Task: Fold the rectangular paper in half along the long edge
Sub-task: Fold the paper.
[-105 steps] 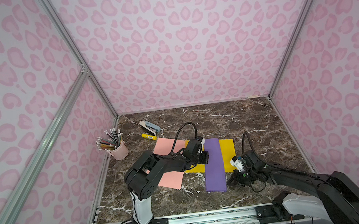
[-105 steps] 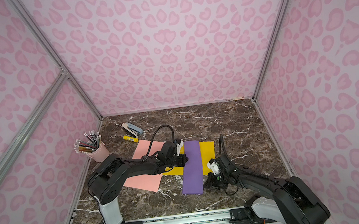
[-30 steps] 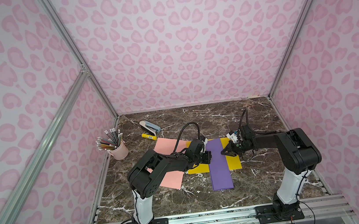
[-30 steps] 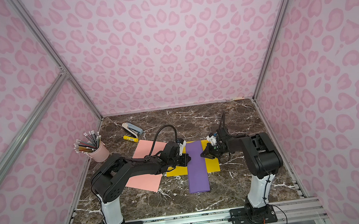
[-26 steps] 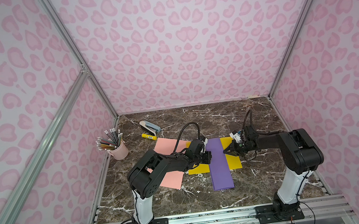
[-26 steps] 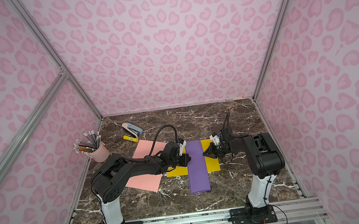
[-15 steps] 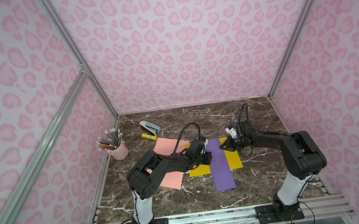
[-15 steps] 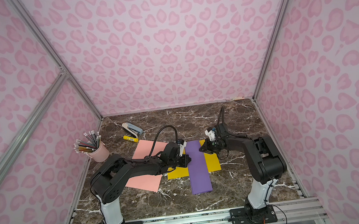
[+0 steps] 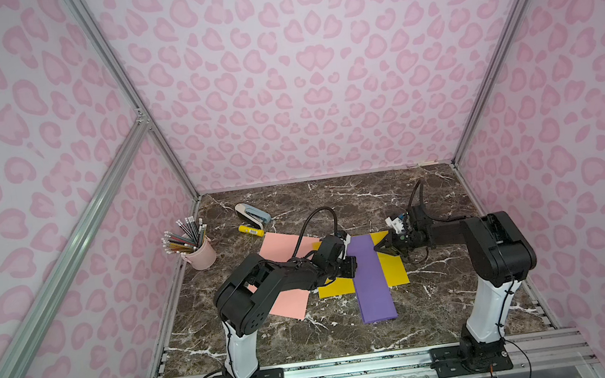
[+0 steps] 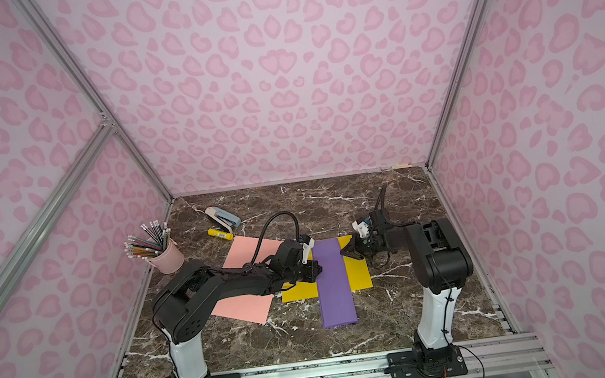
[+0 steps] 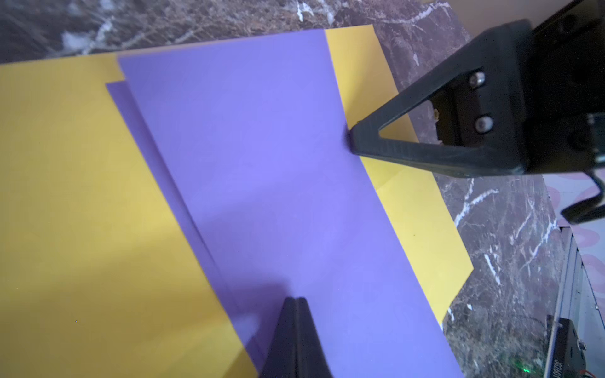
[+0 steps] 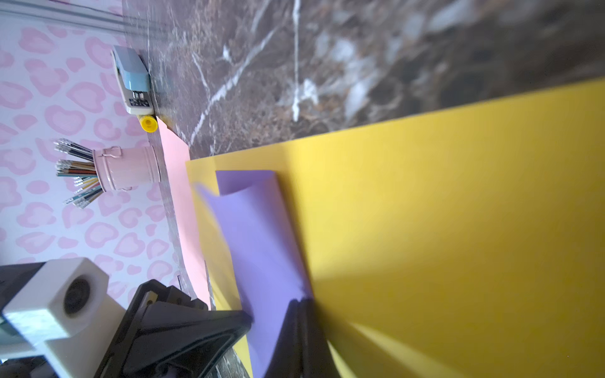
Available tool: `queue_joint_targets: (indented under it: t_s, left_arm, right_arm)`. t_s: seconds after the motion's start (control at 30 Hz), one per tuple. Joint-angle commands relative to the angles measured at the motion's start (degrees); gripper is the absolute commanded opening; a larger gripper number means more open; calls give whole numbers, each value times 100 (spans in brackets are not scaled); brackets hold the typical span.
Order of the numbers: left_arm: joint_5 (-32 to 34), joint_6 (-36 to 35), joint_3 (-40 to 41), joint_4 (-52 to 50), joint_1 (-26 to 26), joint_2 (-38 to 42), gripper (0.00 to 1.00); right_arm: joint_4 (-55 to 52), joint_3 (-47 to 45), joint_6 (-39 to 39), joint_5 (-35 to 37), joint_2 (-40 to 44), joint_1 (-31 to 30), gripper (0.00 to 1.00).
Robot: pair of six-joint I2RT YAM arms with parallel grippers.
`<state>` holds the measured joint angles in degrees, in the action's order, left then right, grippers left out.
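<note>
In both top views a dark marble tabletop (image 9: pixel 332 194) sits inside pink patterned walls. The purple paper (image 9: pixel 373 282) lies near the middle as a long narrow strip, already doubled over. Its far half rests on a yellow sheet (image 9: pixel 395 270) and its near end on bare marble. The left gripper (image 9: pixel 352 264) reaches in low to the strip's left edge, and the right gripper (image 9: pixel 378 248) meets the opposite edge slightly farther back. A pink sheet (image 9: pixel 284 246) lies partly under the left arm. Toward the left wall are a pencil cup (image 9: pixel 203 253), a stapler (image 9: pixel 252 213) and a yellow marker (image 9: pixel 250 231). In the left wrist view the purple paper (image 11: pixel 278 180) fills the centre, and a sliver of its lower layer shows along one long side. The left gripper (image 11: pixel 296 304) has its jaws pressed together, its tip resting on the purple surface. The right gripper (image 11: pixel 354 140), also closed to a point, touches the other long edge. In the right wrist view the right gripper (image 12: pixel 301 314) is closed at the paper's folded edge, which bulges in a soft loop at the far end rather than lying flat. The left gripper (image 12: pixel 235 322) sits just beside the strip's other side.
</note>
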<state>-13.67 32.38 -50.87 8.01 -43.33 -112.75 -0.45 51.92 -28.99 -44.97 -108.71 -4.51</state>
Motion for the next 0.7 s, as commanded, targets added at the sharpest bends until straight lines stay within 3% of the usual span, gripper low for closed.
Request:
queue_joint_targets:
  t_s: [0.0,0.2,0.33,0.67]
  left_arm:
    - [312,-74,110,-1426,-3,-125,4]
    - [311,-68,150,-1434,-8,-111,4]
    - [301,-65,142,-1438,-7,-102,4]
    - [317,-85,135,-1498,-4,-81,4]
  right_arm:
    - [-288,-90,149,405,109,104,0]
    - [-496,288,26,311,670,-461,0]
    - [-527,679,-62,349,363,-667,0]
    - [-803,997,172,740,-565,-193,0]
